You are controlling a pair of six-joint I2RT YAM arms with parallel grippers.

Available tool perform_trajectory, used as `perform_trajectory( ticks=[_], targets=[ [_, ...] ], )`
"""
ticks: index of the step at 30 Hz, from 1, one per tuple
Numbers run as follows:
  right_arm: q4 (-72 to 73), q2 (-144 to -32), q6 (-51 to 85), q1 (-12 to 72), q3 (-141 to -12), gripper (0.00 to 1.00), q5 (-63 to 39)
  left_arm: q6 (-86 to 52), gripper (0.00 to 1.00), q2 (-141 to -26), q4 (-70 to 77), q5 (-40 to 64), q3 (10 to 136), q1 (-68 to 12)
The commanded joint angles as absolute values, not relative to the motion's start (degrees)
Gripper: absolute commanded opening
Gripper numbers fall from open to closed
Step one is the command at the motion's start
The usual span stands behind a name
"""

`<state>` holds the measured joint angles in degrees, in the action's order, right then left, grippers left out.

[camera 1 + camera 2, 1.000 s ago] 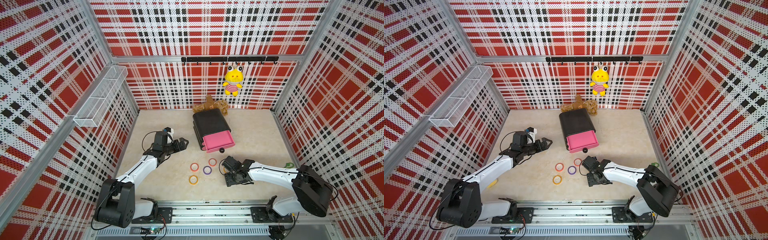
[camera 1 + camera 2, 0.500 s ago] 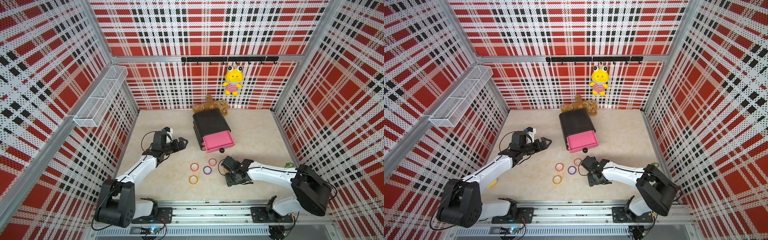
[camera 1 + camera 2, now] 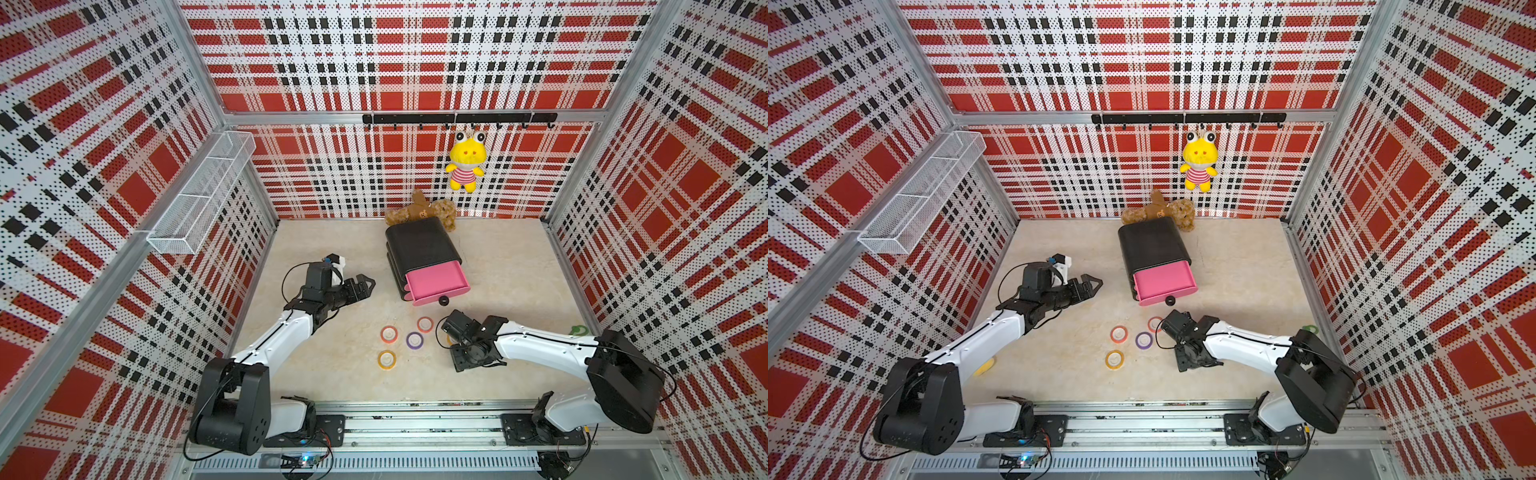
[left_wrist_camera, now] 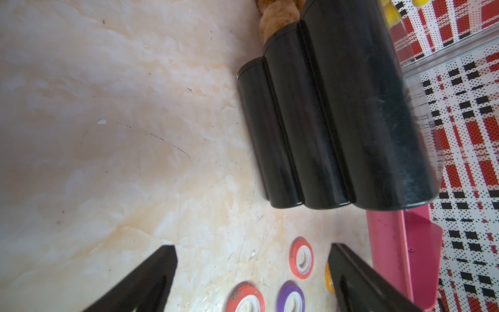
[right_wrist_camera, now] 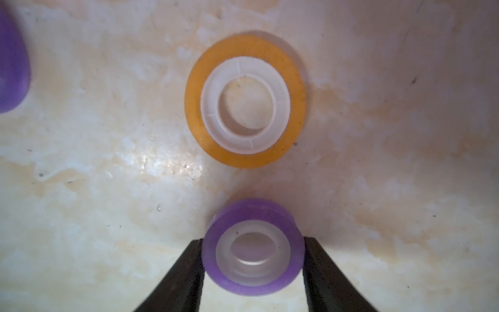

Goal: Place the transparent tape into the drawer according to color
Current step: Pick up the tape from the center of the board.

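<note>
My right gripper (image 5: 252,256) is shut on a purple transparent tape ring (image 5: 253,248), low over the floor. A yellow-orange ring (image 5: 245,100) lies flat just beyond it. In both top views that gripper (image 3: 467,345) points down and hides the held ring. To its left lie two red-orange rings (image 3: 389,333) (image 3: 424,324), a purple one (image 3: 414,340) and a yellow-orange one (image 3: 386,360). The black drawer cabinet (image 3: 419,245) has its top pink drawer (image 3: 436,282) pulled open. My left gripper (image 3: 365,284) hangs open and empty to the left of the cabinet.
A brown plush bear (image 3: 419,212) lies behind the cabinet, and a yellow doll (image 3: 466,160) hangs from the back rail. A white wire basket (image 3: 199,195) is fixed on the left wall. A small green thing (image 3: 577,330) rests by the right wall.
The right gripper's jaws have narrowed onto the purple ring, and the arm has hardly moved. The left arm has hardly moved.
</note>
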<state>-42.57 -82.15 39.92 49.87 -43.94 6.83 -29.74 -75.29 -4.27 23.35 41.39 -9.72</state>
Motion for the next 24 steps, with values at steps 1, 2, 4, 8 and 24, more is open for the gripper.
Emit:
perform_trajectory(
  ticks=[1,2,4,8,24],
  targets=[
    [-44.3,-80.0,40.4,50.4,-44.9,0.47,8.2,-29.7,0.95,-75.2,-2.9,23.6,40.7,-9.3],
    [-44.3,-79.8,40.5,50.3,-44.8,0.47,8.1,-29.8,0.95,-75.1,-2.9,23.6,40.7,-9.2],
    [-44.5,-79.3,40.7,50.4,-44.5,0.47,8.0,-29.7,0.95,-75.0,-2.9,23.6,40.6,-9.2],
    [-44.4,-78.6,41.0,50.4,-43.7,0.46,7.9,-29.8,0.95,-75.0,-2.9,23.6,40.5,-9.3],
    [-52.1,-71.4,41.7,50.4,-48.3,0.44,9.1,-30.0,0.95,-75.1,-2.9,24.0,40.9,-9.2]
  ],
)
